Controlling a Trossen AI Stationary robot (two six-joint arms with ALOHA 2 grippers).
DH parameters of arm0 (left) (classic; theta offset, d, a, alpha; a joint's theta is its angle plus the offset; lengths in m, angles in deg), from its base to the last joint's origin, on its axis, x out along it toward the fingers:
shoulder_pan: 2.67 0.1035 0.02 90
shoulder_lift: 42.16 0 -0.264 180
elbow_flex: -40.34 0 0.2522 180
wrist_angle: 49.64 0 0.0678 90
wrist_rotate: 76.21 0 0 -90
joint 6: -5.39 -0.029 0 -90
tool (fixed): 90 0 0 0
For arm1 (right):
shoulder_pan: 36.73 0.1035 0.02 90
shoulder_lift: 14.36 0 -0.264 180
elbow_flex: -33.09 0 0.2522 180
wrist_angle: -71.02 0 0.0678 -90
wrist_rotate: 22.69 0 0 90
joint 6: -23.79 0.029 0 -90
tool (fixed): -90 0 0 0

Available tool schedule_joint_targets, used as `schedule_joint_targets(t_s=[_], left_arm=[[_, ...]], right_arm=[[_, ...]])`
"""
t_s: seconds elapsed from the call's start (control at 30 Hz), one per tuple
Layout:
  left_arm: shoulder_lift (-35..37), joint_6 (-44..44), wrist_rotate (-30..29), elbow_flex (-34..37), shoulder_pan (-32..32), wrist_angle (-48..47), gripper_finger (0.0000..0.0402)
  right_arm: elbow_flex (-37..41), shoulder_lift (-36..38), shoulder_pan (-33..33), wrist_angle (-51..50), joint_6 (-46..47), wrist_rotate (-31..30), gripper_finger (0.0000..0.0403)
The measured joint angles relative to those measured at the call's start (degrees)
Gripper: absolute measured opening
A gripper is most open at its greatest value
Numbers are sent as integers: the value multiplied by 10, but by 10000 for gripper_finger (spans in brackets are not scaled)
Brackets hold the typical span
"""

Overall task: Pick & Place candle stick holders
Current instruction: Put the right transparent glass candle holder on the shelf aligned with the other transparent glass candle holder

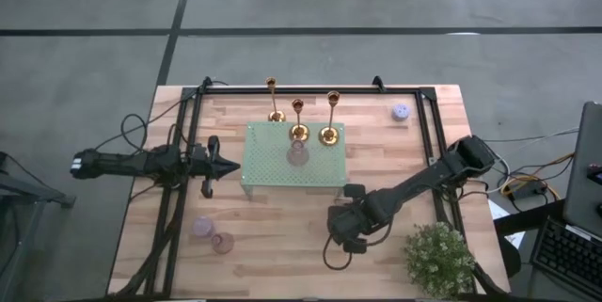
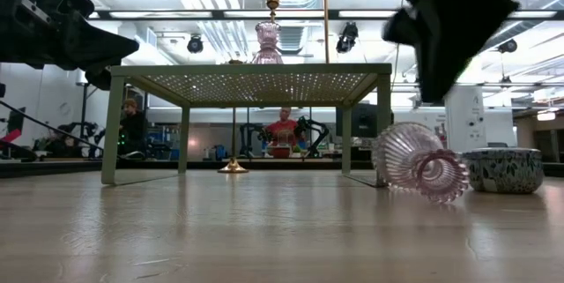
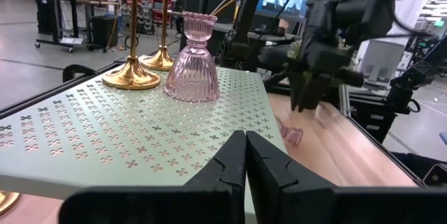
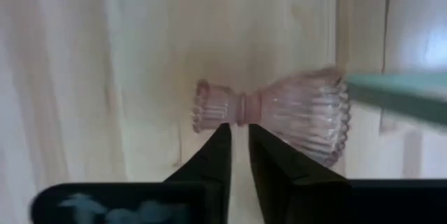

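Note:
Three gold candle stick holders stand upright on their round bases. Two are on the green perforated stand (image 1: 268, 175), one (image 1: 298, 131) beside the other (image 1: 329, 135). The third (image 1: 275, 114) is on the wooden table behind the stand. A pink glass holder (image 1: 297, 155) also stands on the stand. My left gripper (image 1: 224, 164) is shut and empty, level with the stand's left edge (image 3: 84, 147). My right gripper (image 4: 237, 135) hangs open by a narrow gap, empty, above a pink glass holder (image 4: 279, 109) that lies on its side on the table.
Two small pink pieces (image 1: 212, 234) sit on the table near left, and a small blue piece (image 1: 402, 111) at the far right. A potted plant (image 1: 439, 257) stands at the near right, close to my right arm. A black frame (image 1: 188, 119) runs along the table's sides.

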Motion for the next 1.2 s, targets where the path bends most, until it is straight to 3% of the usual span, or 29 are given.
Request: schedule_joint_targets(t_s=[0.2,0.37,0.5,0.73,1.2], left_arm=[[0,0,0,0,0,0,14],[0,0,0,0,0,0,14],[0,0,0,0,0,0,14],[0,0,0,0,0,0,14],[0,0,0,0,0,0,14]], right_arm=[[40,0,38,58,62,-27,124],[52,-3,64,56,101,-101,175],[49,-16,76,60,146,-116,203],[5,-84,95,49,190,-131,211],[-216,-251,98,-189,209,-183,210]])
